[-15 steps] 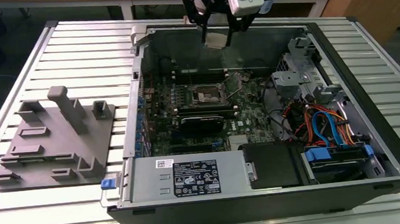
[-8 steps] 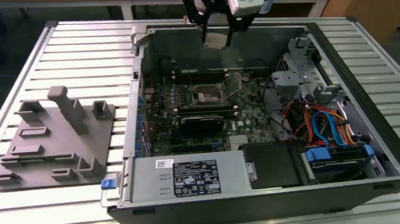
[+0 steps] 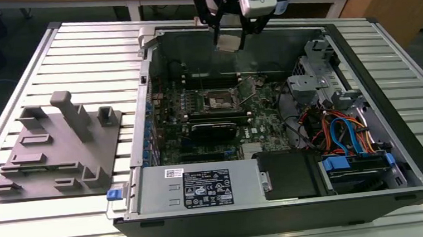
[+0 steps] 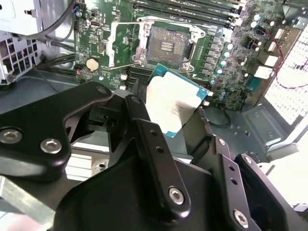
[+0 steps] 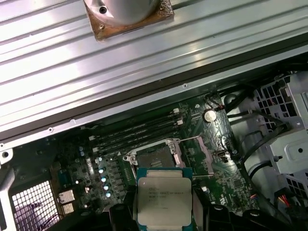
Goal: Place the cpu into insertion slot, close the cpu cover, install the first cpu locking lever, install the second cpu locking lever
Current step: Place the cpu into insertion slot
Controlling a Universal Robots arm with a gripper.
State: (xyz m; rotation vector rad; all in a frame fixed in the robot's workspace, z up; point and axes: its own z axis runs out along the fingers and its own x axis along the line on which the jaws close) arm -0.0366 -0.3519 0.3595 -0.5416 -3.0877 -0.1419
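Note:
My gripper (image 3: 230,38) hangs high above the back of the open computer case, shut on the cpu (image 3: 228,42). The cpu is a flat square chip with a silver-grey top, held by two opposite edges between the black fingers (image 4: 139,120). In both wrist views the cpu (image 4: 173,101) (image 5: 163,195) sits well above the motherboard, clear of it. The insertion slot (image 3: 220,99) (image 4: 167,46) (image 5: 153,156) lies open below, its dark contact field bare. The cpu cover (image 4: 126,45) (image 5: 198,153), a thin silver frame, is swung open to one side of the slot.
The case (image 3: 392,139) lies on a slatted metal table (image 3: 88,54). The power supply (image 3: 194,189) is at the front, coloured cables (image 3: 346,131) and a drive cage (image 3: 309,81) on the exterior view's right. A grey fixture plate (image 3: 57,154) lies on its left. Memory slots (image 5: 139,130) run beside the socket.

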